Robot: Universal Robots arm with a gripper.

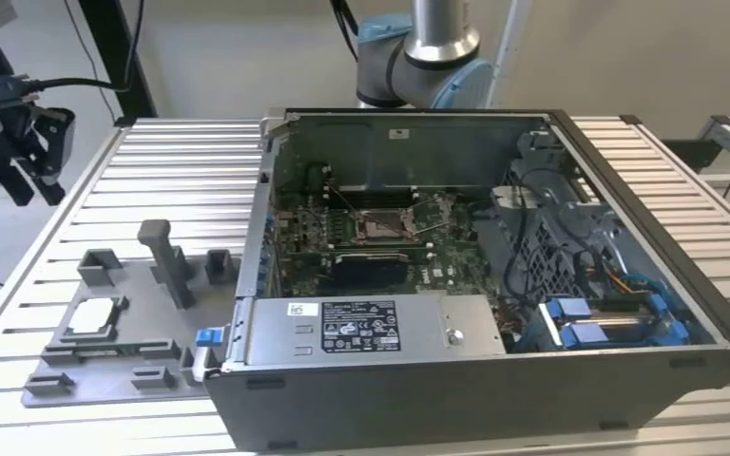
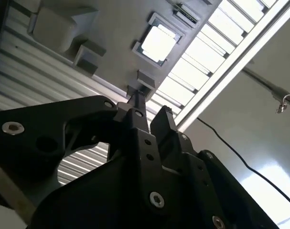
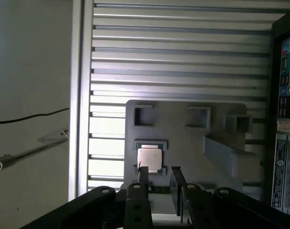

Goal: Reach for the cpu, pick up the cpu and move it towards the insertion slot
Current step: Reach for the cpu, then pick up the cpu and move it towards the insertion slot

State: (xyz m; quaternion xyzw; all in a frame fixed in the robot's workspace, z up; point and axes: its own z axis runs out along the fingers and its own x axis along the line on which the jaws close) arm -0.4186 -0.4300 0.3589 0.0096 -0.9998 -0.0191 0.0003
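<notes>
The cpu (image 1: 95,316), a thin silvery square chip, lies flat in a recess of the grey plastic tray (image 1: 124,356) on the exterior view's left. My gripper (image 1: 35,195) hangs high above the table's far left corner, well apart from the chip, open and holding nothing. In the first wrist view the cpu (image 3: 149,159) sits just beyond my gripper (image 3: 159,170). The second wrist view shows the cpu (image 2: 158,43) past my gripper (image 2: 151,102). The insertion slot (image 1: 384,223), a square metal-framed socket, sits on the motherboard inside the open computer case (image 1: 467,380).
The tray carries upright grey blocks and a tall post (image 1: 163,256) close to the chip. The slatted metal table (image 1: 175,180) spreads around it. The arm's base (image 1: 422,57) stands behind the case. Case walls surround the motherboard, with a fan and blue cables (image 1: 593,313) at the exterior view's right.
</notes>
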